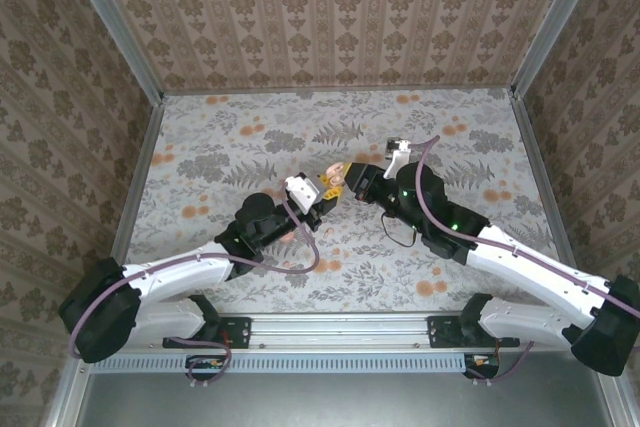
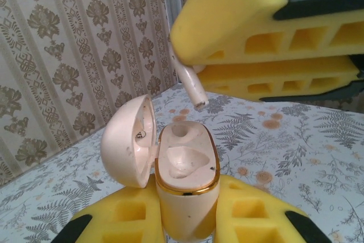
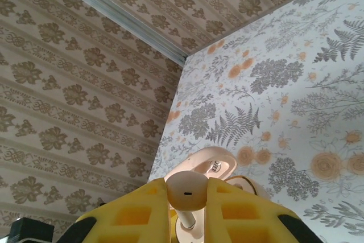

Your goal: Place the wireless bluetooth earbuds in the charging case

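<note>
My left fingers [image 2: 125, 220] are closed narrowly on the lower body of the case [image 2: 185, 163]. They hold it upright above the floral surface [image 1: 250, 147], with its lid [image 2: 128, 140] swung open to the side. I judge this grip is meant to keep the sockets facing up and steady for the other arm. My right fingers [image 2: 239, 4] pinch one cream earbud [image 2: 190, 86] by its rounded head, with the stem slanting down and its tip just above the case mouth, not yet inside. That tilt looks chosen to line the stem up with the upper socket hole. I can see that the lower socket is empty. I can read no brand name or lettering on the case or the earbud.
</note>
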Tool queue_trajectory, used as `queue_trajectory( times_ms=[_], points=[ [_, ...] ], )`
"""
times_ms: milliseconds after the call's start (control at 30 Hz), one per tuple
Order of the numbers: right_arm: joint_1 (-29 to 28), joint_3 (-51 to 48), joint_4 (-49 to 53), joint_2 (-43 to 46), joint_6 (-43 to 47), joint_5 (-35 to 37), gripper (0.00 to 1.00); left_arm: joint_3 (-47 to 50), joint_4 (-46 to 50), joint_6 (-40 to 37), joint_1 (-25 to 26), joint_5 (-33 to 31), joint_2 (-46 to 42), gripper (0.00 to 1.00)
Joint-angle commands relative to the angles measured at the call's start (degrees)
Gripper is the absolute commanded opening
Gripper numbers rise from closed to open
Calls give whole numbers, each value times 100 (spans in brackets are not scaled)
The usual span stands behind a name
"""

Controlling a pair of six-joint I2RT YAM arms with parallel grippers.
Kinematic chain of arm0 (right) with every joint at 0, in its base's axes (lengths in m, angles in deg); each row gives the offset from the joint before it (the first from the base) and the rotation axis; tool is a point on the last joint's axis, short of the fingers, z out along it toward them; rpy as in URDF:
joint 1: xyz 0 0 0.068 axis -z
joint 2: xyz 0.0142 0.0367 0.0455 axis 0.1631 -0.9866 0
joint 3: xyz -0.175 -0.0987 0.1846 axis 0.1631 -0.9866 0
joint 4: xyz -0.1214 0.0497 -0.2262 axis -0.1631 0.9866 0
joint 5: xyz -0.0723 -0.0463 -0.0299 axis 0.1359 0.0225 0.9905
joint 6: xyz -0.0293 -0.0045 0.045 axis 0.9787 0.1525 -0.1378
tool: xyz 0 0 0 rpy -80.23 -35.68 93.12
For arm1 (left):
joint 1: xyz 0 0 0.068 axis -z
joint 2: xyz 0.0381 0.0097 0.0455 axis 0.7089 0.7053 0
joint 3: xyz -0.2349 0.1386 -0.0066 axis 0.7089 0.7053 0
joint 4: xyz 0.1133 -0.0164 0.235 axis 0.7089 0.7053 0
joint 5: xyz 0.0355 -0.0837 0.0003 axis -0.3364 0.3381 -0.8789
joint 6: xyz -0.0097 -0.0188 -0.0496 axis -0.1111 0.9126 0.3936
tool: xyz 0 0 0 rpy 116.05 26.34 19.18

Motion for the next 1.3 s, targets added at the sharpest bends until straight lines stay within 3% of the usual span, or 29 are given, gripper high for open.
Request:
queue_trajectory(
  times_ms=[0, 667, 1267],
  points=[
    [-82, -102, -382, -55, 58, -15, 17, -270, -266, 257, 55, -84, 15, 0],
    [-490, -266, -599, -178, 828, 517, 16, -434, -118, 445, 143, -126, -43, 0],
    [-516, -330, -725, -81, 1252, 826, 16, -482, -152, 627, 168, -73, -17, 0]
  ],
)
